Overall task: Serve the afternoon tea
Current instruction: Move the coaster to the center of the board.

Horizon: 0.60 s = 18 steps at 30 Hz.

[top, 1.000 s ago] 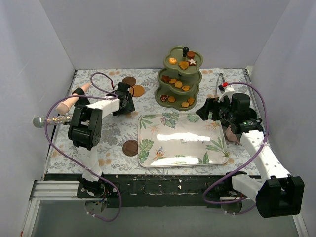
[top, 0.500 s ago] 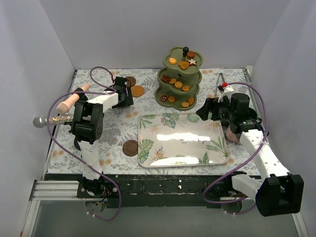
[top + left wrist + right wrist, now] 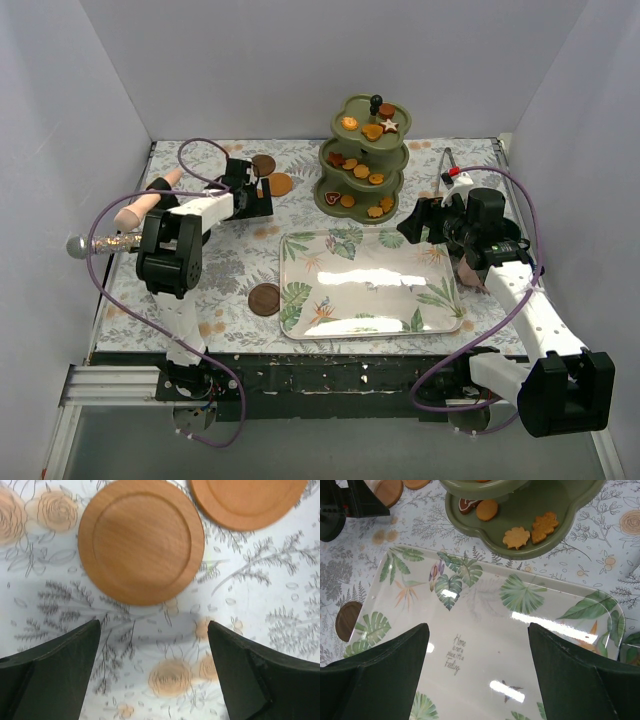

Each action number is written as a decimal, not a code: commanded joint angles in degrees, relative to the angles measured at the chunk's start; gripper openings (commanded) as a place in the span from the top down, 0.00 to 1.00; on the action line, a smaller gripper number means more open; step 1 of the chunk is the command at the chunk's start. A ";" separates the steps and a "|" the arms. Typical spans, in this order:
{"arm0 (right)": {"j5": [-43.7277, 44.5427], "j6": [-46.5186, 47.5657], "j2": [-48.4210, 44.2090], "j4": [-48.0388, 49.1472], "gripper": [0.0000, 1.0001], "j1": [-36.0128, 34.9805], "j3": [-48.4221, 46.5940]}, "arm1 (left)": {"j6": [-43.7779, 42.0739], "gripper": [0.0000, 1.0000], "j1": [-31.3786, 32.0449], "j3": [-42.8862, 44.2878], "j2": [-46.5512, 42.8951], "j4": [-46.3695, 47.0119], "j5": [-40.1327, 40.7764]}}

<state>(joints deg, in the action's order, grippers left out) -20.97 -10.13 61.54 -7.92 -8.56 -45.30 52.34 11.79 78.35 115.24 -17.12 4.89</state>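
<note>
though left hand (image 3: 155, 630), spread, faces coaster (image 3: 141, 540), second coaster (image 3: 245, 500) cut off; right hand (image 3: 479, 630) spread over tray (image 3: 485, 595).

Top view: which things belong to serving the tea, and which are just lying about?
For the job: three-tier stand, biscuits on it, brown coasters, probably the leaf-print tray.
Lying about: glittery microphone, metal tongs, peach stick.

The left arm (image 3: 200, 208) and right arm (image 3: 528, 308) share white links and chunky black joints. A purple cable (image 3: 92, 258) loops along each. The fingers (image 3: 55, 670) are matte black wedges.
</note>
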 commanded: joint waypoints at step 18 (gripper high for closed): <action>0.05 0.81 -0.98 2.21 0.12 -0.14 -0.23 | -0.04 0.48 -1.95 -4.08 -2.75 -3.53 4.08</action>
<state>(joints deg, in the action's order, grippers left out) -20.97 -10.13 61.63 -7.64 -8.56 -45.30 52.38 10.48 72.44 111.02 -20.01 8.12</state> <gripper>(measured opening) 0.885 0.542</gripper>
